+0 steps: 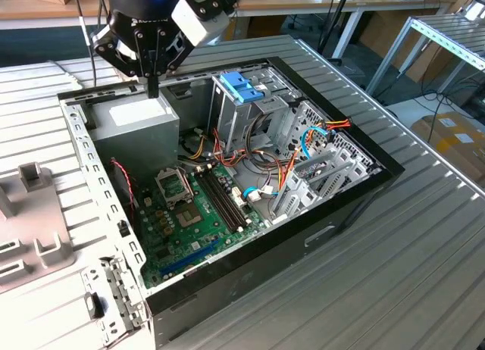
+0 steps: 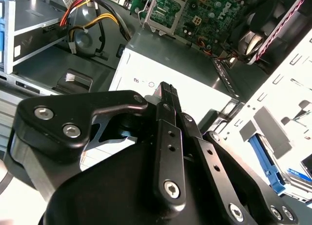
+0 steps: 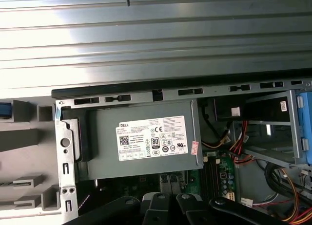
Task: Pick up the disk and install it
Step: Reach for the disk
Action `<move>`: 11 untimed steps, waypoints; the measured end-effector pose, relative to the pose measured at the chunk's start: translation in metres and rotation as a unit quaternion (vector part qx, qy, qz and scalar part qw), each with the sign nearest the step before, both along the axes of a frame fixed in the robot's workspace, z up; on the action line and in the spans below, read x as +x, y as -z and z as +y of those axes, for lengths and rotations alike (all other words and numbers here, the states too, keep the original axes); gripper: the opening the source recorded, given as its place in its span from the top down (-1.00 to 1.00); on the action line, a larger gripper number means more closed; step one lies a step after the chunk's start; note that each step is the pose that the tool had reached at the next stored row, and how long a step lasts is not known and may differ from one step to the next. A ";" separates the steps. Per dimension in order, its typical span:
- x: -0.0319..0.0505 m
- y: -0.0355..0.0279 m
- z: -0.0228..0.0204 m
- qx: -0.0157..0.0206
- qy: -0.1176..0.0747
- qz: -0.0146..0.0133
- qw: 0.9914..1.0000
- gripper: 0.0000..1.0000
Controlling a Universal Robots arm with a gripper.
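Observation:
My gripper (image 1: 153,83) hangs over the grey power supply (image 1: 140,117) in the far corner of the open computer case, at the exterior view's left. Its fingers (image 2: 168,93) are pressed together with nothing between them. What looks like the disk lies outside the case on a grey fixture. It shows as a light-blue rail (image 2: 265,161) beyond the perforated case wall in the second wrist view, and as a blue end (image 3: 4,110) in the first wrist view. Inside the case stands the metal drive cage (image 1: 227,119), topped by a blue plastic bracket (image 1: 241,85).
The black-rimmed case (image 1: 356,191) holds a green motherboard (image 1: 197,214), cable bundles (image 1: 303,149) and a perforated wall (image 1: 87,168). The grey fixture (image 1: 30,214) with raised blocks sits at the exterior view's left. Ribbed metal tabletop (image 1: 394,274) surrounds the case.

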State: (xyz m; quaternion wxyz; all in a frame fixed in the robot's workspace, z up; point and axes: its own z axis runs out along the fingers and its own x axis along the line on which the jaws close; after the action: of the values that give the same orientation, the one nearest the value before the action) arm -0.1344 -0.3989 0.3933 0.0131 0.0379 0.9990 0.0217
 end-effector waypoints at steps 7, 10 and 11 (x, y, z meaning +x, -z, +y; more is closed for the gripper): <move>-0.0029 0.0000 0.0000 0.000 0.000 0.000 1.000 0.79; -0.0034 0.0000 0.0000 0.000 0.000 0.000 1.000 0.79; -0.0036 0.0000 0.0000 0.000 0.000 0.000 1.000 0.79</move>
State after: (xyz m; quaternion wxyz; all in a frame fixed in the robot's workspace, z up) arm -0.1380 -0.3989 0.3933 0.0131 0.0379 0.9990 0.0217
